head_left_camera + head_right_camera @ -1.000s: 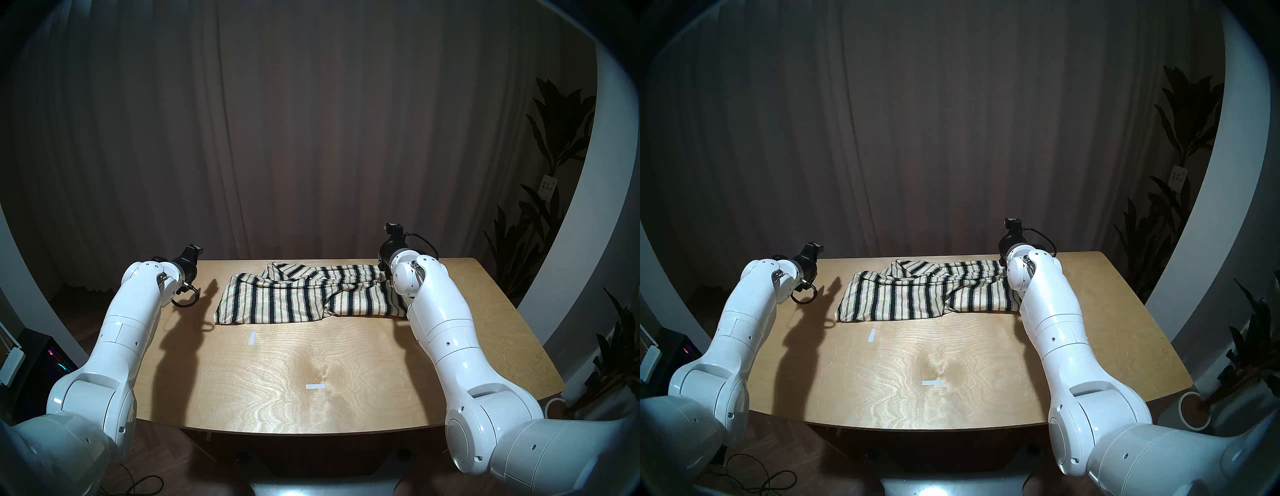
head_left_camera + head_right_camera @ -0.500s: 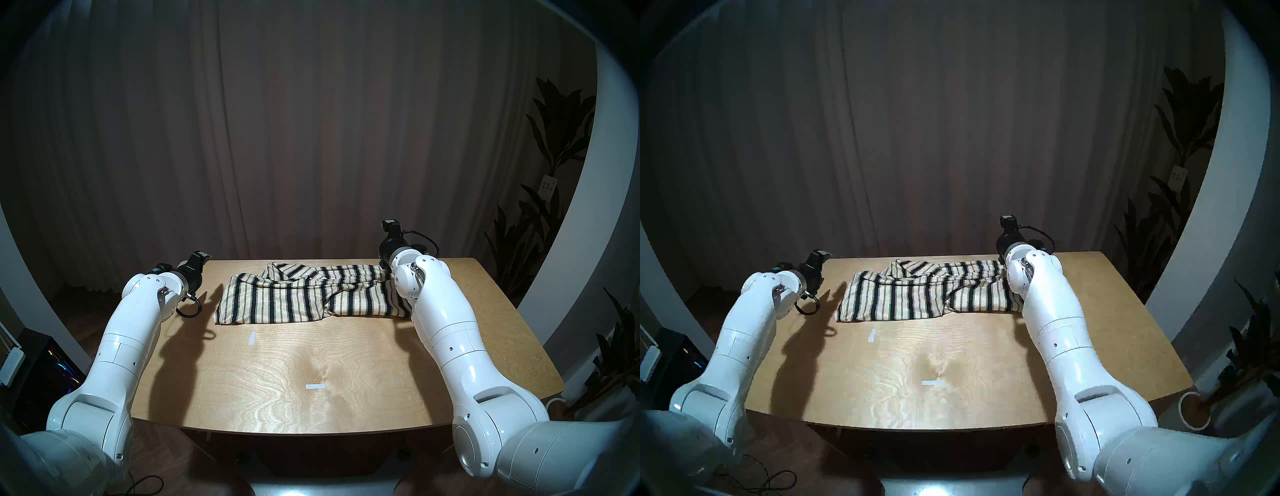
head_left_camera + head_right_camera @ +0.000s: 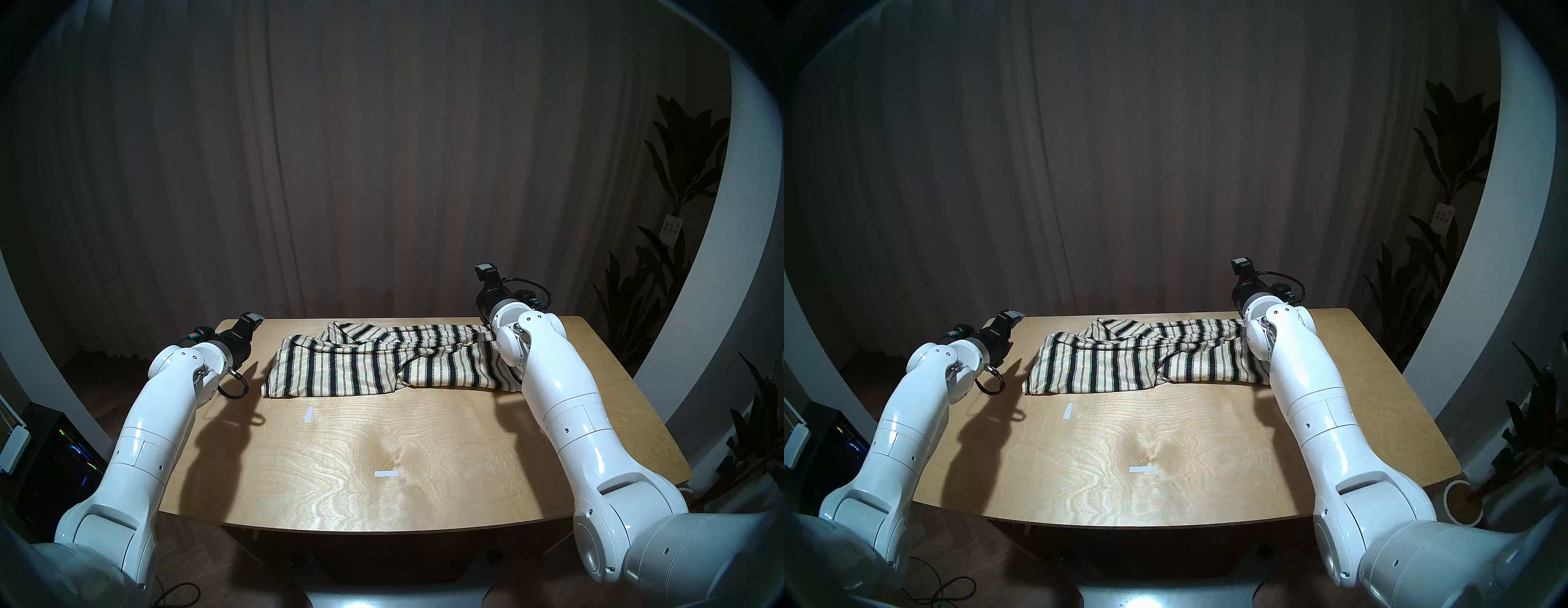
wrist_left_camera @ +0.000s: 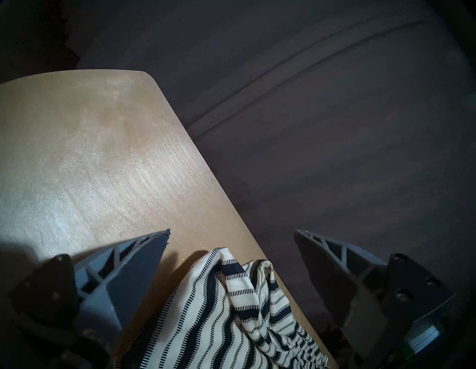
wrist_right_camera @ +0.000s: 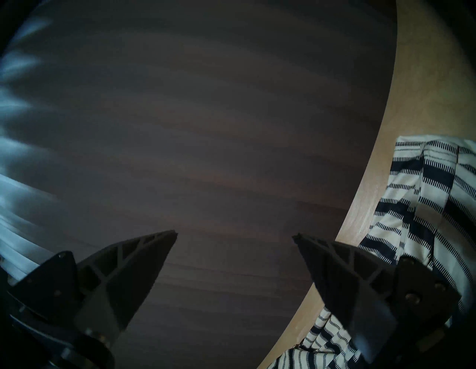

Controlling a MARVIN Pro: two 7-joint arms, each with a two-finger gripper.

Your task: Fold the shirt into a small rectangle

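The shirt (image 3: 382, 361), cream with black stripes, lies crumpled and partly folded across the far half of the wooden table (image 3: 382, 446). My left gripper (image 4: 231, 232) is open and empty above the table's far edge, with a bunched end of the shirt (image 4: 219, 309) just below its fingers. In the head view, the left wrist (image 3: 237, 344) hovers left of the shirt. My right gripper (image 5: 235, 234) is open and empty high over the table, with the shirt (image 5: 425, 206) beside one finger (image 5: 347, 270). The right wrist (image 3: 494, 297) stands at the shirt's right end.
Two white tape marks (image 3: 308, 414) (image 3: 386, 473) lie on the bare near half of the table. A dark curtain (image 3: 382, 170) hangs close behind the far edge. Plants (image 3: 679, 170) and a pot (image 3: 1463, 503) stand at the right, a black box (image 3: 63, 454) on the floor at the left.
The left wrist has moved rightward, closer to the shirt's left end. The right arm has shifted right, uncovering more of the shirt's right end. Both grippers stay open; the shirt has not moved.
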